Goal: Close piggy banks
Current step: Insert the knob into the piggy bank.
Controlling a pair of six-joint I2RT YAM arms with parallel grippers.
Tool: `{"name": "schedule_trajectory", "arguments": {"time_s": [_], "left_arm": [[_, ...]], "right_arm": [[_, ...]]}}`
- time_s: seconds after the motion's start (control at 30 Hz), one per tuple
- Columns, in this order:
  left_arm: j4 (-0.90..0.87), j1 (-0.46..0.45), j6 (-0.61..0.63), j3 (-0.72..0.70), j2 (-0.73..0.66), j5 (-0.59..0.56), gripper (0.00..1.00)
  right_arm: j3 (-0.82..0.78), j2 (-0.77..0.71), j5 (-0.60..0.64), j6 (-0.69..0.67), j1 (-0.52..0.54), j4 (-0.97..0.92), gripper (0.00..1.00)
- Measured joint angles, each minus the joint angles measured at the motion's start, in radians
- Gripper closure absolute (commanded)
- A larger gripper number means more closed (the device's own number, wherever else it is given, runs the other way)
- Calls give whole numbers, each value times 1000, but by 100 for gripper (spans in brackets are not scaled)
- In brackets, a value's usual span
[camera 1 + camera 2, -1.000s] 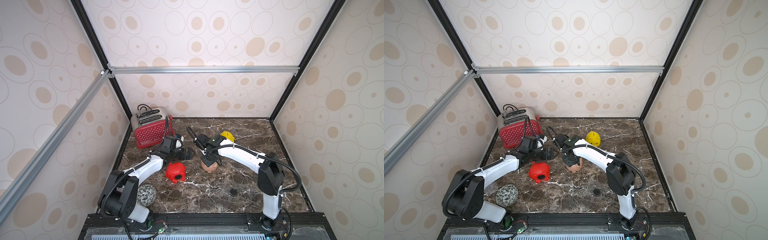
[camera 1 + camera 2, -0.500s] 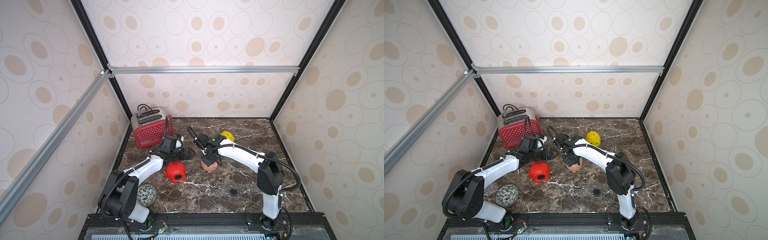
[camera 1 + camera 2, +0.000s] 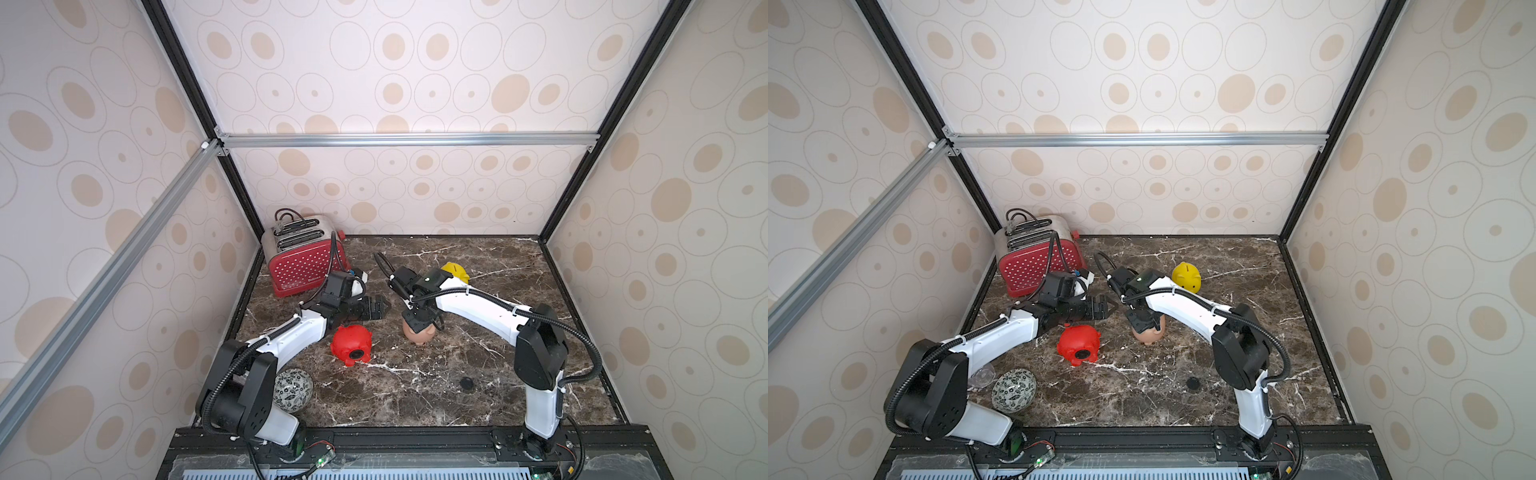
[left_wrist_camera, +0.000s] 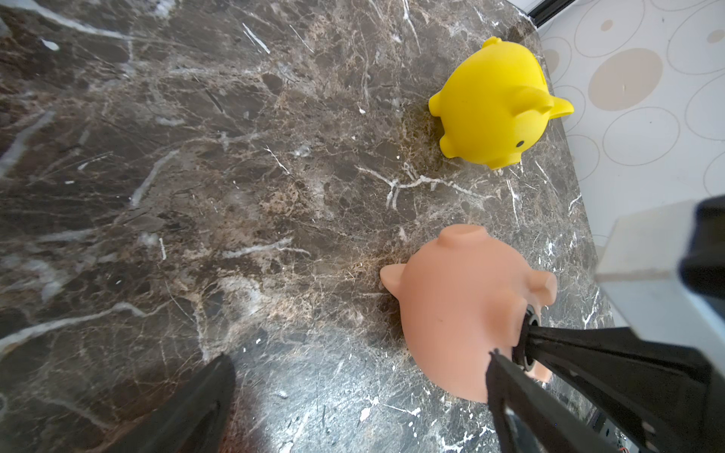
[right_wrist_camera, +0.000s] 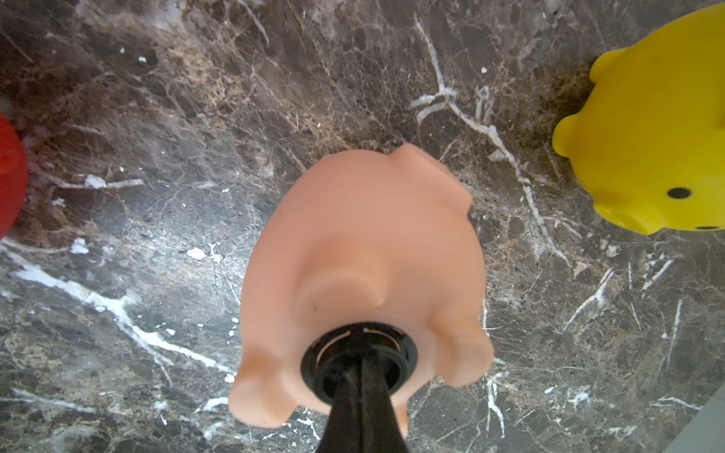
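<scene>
Editor: Foreground first. What sits nearest the arm bases?

Photographer: A black-and-white patterned ball sits beside the left arm's base. A small black round piece lies alone on the marble tabletop. It is possibly a loose stopper, but too small to tell.

Editor: And the pigs?

Photographer: Next back, the red piggy bank lies on its side with its belly hole facing the camera, and nothing touches it. Whether that hole is plugged, I cannot tell. Beside it, the peach-pink piggy bank rests belly up. The right gripper is clenched above it, closed tips set into the black plug seated in the belly hole. The left gripper hangs just behind the red pig, spread wide and empty, and appears to touch neither pig.

Editor: Farther back?

Photographer: The yellow piggy bank stands upright on its own. A red polka-dot toaster fills the rear corner.

Editor: How will these pigs handle?

Photographer: They look light, hollow and slightly soft. Round and smooth as they are, they would likely roll or skid on the marble under a push. The best hold looks to be across the flanks, between ears and legs, squeezing gently so the walls don't dent. The plug then goes in straight down.
</scene>
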Motion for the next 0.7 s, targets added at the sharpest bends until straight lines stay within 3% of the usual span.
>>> {"name": "schedule_trajectory", "arguments": {"time_s": [0.7], "left_arm": [[0,0,5,-2,10,3,1]], "right_arm": [[27,24,5,2,0,-17,100]]}}
